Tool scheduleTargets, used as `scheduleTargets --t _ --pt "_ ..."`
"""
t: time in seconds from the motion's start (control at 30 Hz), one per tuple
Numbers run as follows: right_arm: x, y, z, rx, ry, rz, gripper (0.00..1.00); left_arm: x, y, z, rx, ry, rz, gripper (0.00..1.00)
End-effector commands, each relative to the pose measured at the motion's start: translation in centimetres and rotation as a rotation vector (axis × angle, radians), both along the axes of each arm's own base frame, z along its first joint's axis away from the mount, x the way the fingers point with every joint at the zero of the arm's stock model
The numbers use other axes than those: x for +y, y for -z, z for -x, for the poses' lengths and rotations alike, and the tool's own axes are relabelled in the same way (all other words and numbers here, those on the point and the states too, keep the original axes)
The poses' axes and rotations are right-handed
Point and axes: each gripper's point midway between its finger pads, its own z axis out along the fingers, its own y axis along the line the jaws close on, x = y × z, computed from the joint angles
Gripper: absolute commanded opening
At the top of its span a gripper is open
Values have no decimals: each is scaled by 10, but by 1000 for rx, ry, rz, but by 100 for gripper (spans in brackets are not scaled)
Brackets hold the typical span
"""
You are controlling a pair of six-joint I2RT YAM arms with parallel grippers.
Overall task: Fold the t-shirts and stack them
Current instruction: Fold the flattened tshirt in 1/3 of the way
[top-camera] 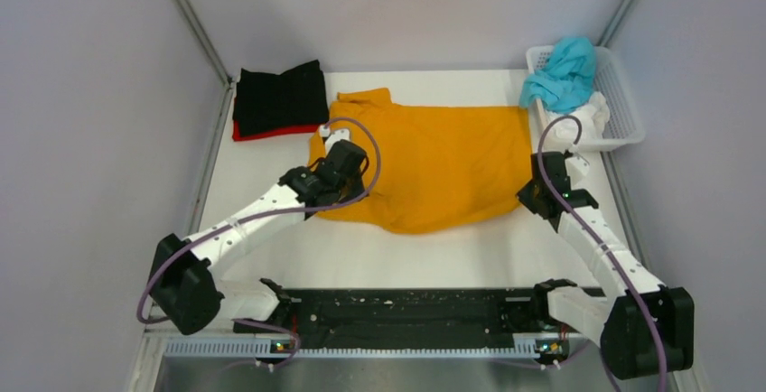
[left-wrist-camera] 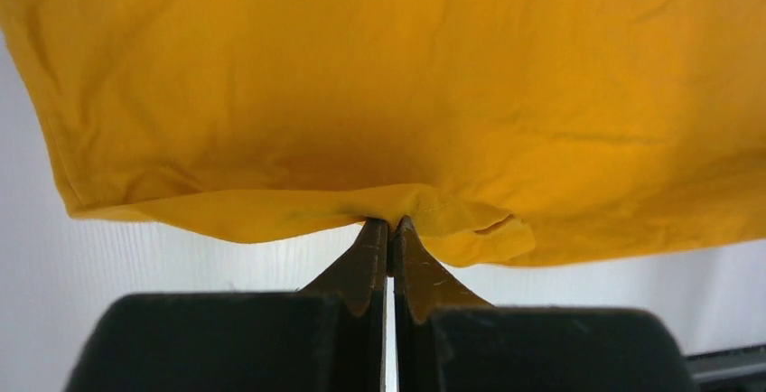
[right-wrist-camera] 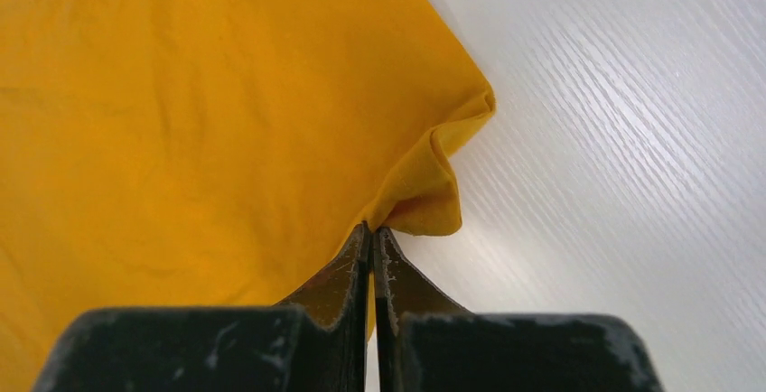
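Top external: our left gripper (left-wrist-camera: 390,228) and right gripper (right-wrist-camera: 372,232) clench the orange t-shirt (top-camera: 443,162). Thin edge pinches may slip.

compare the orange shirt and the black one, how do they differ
The orange shirt lies spread wide across the table; the black shirt is folded small at the far left corner. The left gripper and right gripper are each shut on the orange shirt's edge; the black shirt is untouched. The black shirt rests on a red shirt; the orange shirt lies on bare table. Both are outside the basket.
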Motion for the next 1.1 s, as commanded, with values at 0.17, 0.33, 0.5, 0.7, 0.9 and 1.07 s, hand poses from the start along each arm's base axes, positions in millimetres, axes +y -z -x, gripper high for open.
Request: scheduleTargets --t 0.17,0.33,0.5,0.7,0.9,1.07 --pt "-4 -35 -60 -61 -30 83 0 19 -44 -89 -161 -60 -28 0" --pt "-6 -41 -83 -82 -26 92 0 31 -57 -122 -236 -75 -30 0" --pt "-8 -41 -100 -75 -28 99 0 36 -64 -149 -272 -57 -39 0" --pt "-17 -37 -114 -78 -9 114 0 33 -51 -173 -253 -22 -68 0" --pt "-17 -26 -137 -48 -40 123 5 43 -36 -197 -197 -65 -102 0" --pt "-18 -25 -156 -19 -36 127 53 54 -21 -221 -128 -114 -135 98"
